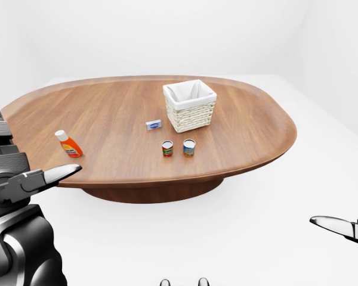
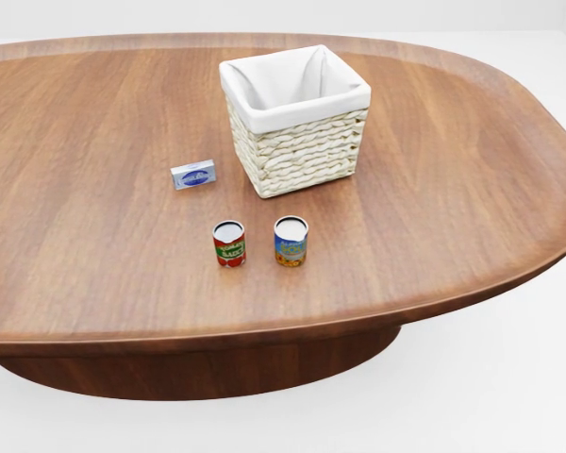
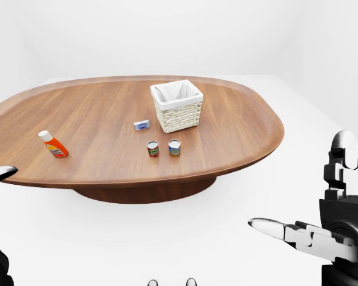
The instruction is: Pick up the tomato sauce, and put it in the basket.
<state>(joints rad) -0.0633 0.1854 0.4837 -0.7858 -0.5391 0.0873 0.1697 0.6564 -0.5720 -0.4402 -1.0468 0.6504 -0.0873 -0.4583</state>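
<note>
The tomato sauce can (image 2: 229,243) stands on the table (image 2: 434,217), well apart from both empty, open-fingered hands: left hand (image 1: 24,185), right hand (image 3: 310,235).

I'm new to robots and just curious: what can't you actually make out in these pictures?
- Labels on the red can and blue can: print too small, head view.
- Orange bottle: cut off by the head view's left edge.
- Basket floor: hidden by its walls.
- Right hand: partly cut off, right-eye view.
</note>
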